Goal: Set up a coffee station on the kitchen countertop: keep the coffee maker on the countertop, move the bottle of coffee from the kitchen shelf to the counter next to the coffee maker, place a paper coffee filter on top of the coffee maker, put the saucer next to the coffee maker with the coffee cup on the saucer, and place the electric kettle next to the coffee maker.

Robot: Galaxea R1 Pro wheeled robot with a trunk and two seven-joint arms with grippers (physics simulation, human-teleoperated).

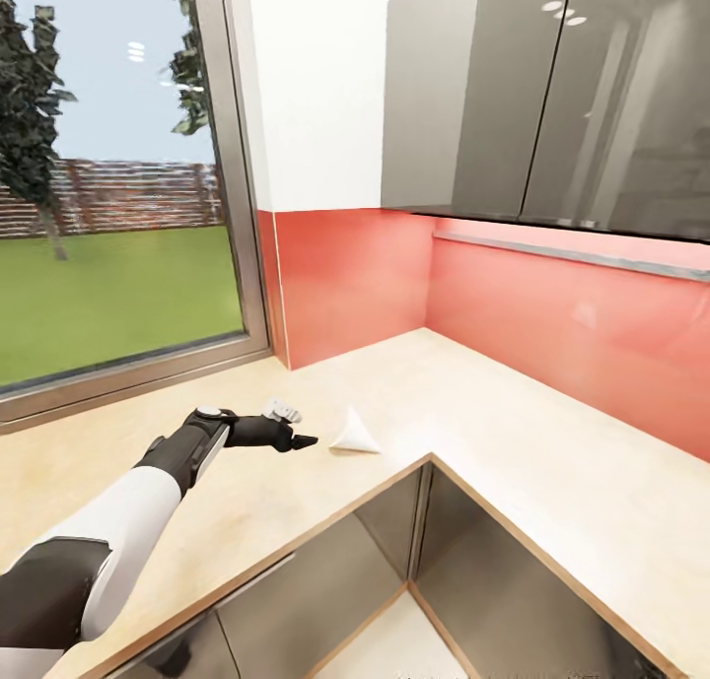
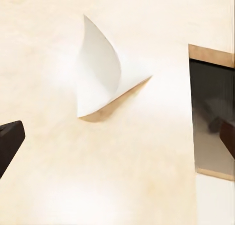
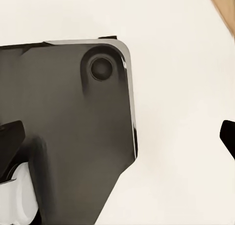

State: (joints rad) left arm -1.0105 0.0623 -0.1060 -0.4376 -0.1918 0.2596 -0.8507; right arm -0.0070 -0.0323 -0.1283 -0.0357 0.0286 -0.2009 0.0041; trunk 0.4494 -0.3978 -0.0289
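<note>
A white paper coffee filter (image 1: 355, 433) lies folded into a cone on the beige countertop (image 1: 513, 403), close to the counter's inner corner edge. My left gripper (image 1: 294, 426) hovers just left of the filter, a short gap away, with its fingers spread open and nothing held. In the left wrist view the filter (image 2: 98, 73) sits ahead of the left gripper (image 2: 120, 137), whose dark fingertips (image 2: 11, 139) stand far apart. My right gripper (image 3: 120, 137) is open and empty over a dark part of the robot's base (image 3: 63, 117) and pale floor.
The L-shaped counter runs along a red backsplash (image 1: 552, 314). Glossy grey wall cabinets (image 1: 552, 88) hang above at the right. A large window (image 1: 108, 167) borders the counter at the left. Dark lower cabinet fronts (image 1: 325, 580) drop below the counter edge (image 1: 429, 457).
</note>
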